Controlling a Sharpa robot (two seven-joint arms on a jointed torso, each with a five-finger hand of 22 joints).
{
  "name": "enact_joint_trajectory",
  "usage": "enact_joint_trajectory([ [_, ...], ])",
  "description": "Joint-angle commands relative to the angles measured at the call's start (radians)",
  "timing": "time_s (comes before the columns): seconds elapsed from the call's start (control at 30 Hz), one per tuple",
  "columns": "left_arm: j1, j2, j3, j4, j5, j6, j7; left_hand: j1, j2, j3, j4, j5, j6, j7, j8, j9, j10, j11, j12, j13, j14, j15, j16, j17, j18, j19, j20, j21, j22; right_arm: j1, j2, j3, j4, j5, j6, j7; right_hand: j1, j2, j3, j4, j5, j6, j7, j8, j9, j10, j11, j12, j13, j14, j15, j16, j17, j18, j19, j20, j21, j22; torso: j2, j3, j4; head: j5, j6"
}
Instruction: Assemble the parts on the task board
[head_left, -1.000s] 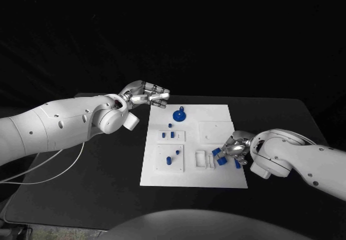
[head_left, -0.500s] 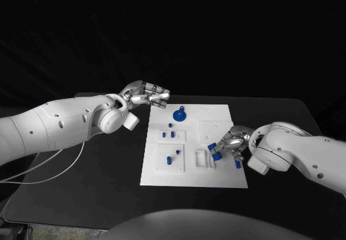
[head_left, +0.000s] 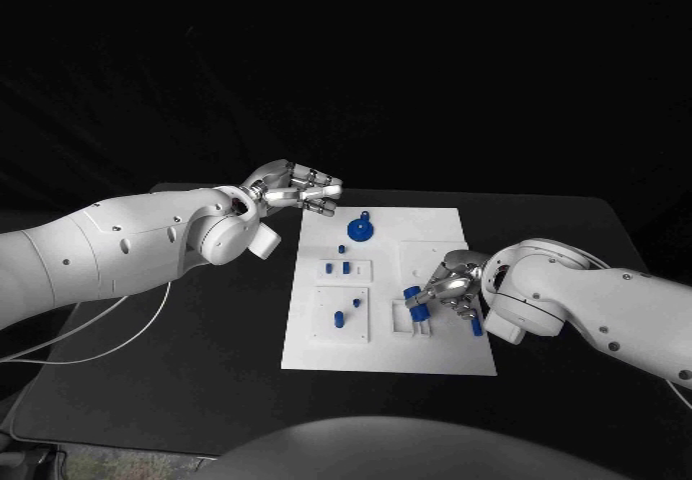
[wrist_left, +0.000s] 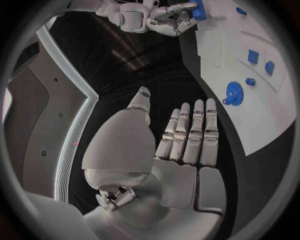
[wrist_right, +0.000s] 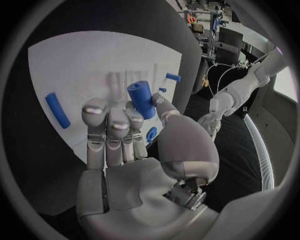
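- Left hand (head_left: 296, 188) hangs over the black table (head_left: 188, 330), just past the far left corner of the task board (head_left: 325, 350). Its fingers lie flat and side by side, and it holds nothing.
- Next on the board comes a blue gear (head_left: 359, 233) near the far edge. A little nearer to the robot than the gear are some small blue pegs (head_left: 335, 268) in a raised white block. More pegs (head_left: 340, 320) stand in a second block, nearer still.
- To the right of those blocks is a white holder with slots (head_left: 402, 318). It sits on the near right part of the board.
- Right hand (head_left: 450, 291) is over the right side of the board, just beside that holder. It pinches a blue cylinder (wrist_right: 142, 99) between the thumb and fingers.
- I think the next move is to put this blue cylinder into the holder. The holder lies just in front of the fingertips (wrist_right: 95, 106), toward the left. The cylinder's long way lies across the fingertips.
- The right hand is much nearer to the holder than the left hand is.
- One more blue bar (wrist_right: 57, 110) lies flat on the board beside the right hand.
- The hand hides part of the holder, so I cannot tell which slot is the right one, or if the cylinder touches the board.
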Motion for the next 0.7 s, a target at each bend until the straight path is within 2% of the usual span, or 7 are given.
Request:
enact_joint_trajectory([
  [0.03,0.0,0.002,0.001,0.002,-0.002,0.018,0.004,-0.002,0.004,-0.001,-0.006,-0.002,-0.003,0.003,-0.001,-0.002,-0.004,0.003,-0.004,0.001,0.0,0.001,-0.001,0.0,-0.011,-0.006,-0.002,0.001,0.001,0.0,0.011,-0.002,-0.007,-0.077,0.041,-0.005,-0.014,-0.006,-0.002,0.015,-0.012,0.027,-0.019,-0.003,0.001,0.004,-0.002,-0.005,-0.002,0.002,-0.008,-0.005,-0.001,-0.005,0.053,-0.007,-0.004,-0.001,0.001,0.001,-0.0002,0.001,-0.001],
  [0.37,0.0,0.002,0.0,0.002,-0.002,0.021,0.001,-0.003,0.006,0.0,-0.005,-0.003,-0.004,0.003,-0.001,-0.002,-0.005,0.003,-0.004,0.0,-0.001,0.002,-0.001,0.0,-0.01,-0.007,-0.002,0.001,0.001,0.0,0.029,-0.012,-0.02,-0.112,0.082,-0.008,-0.024,-0.006,-0.004,0.027,-0.02,0.037,-0.022,-0.003,0.005,0.003,-0.004,-0.01,-0.007,0.002,-0.009,-0.009,-0.003,-0.006,0.053,-0.008,-0.006,-0.003,0.001,0.0013,-0.0015,0.007,-0.005],
  [0.7,0.0,0.001,0.0,0.003,-0.002,0.025,-0.003,-0.005,0.006,-0.001,-0.005,-0.003,-0.004,0.004,-0.001,-0.002,-0.005,0.003,-0.004,0.001,-0.002,0.002,-0.001,0.0,-0.01,-0.006,-0.002,0.001,0.001,0.0,0.029,-0.019,-0.006,-0.111,0.122,-0.008,-0.023,-0.008,-0.007,0.029,-0.016,0.04,-0.023,-0.003,0.008,0.003,-0.005,-0.013,-0.009,0.002,-0.01,-0.012,-0.003,-0.007,0.052,-0.009,-0.008,-0.003,0.001,0.0012,-0.0012,0.009,-0.007],
])
